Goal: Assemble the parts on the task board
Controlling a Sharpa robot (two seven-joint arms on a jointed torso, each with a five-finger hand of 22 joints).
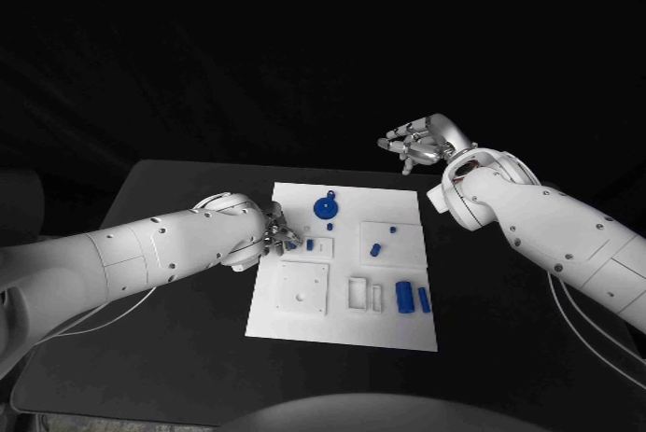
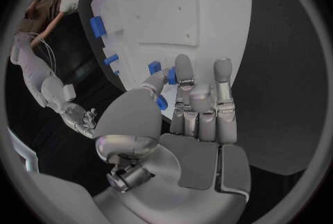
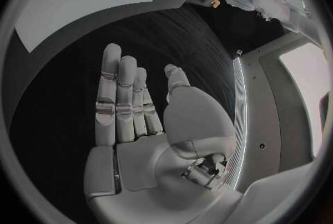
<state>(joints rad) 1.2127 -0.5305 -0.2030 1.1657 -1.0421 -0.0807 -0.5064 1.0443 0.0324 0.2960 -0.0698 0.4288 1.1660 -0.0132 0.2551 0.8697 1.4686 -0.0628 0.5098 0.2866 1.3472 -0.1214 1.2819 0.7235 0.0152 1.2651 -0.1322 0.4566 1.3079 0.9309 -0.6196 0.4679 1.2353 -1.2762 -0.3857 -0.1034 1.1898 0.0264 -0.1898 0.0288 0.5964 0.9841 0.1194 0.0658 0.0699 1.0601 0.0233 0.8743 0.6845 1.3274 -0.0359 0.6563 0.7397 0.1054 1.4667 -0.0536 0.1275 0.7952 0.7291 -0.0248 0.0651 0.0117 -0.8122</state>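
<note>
At the board's (image 1: pixel 344 301) left edge, mid-desk (image 1: pixel 161 357), the left hand (image 1: pixel 276 234) pinched a small blue part (image 2: pixel 171 75), probably light, rigid and slippery, best taken by its sides. Beyond the far edge the right hand (image 1: pixel 420 141) hung spread, holding nothing.

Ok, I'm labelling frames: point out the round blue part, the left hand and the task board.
round blue part (image 1: pixel 325 208), head view, its disc face.
left hand (image 2: pixel 196 103), left wrist view, middle of its fingers.
task board (image 1: pixel 344 320), head view, bare near edge.
</note>
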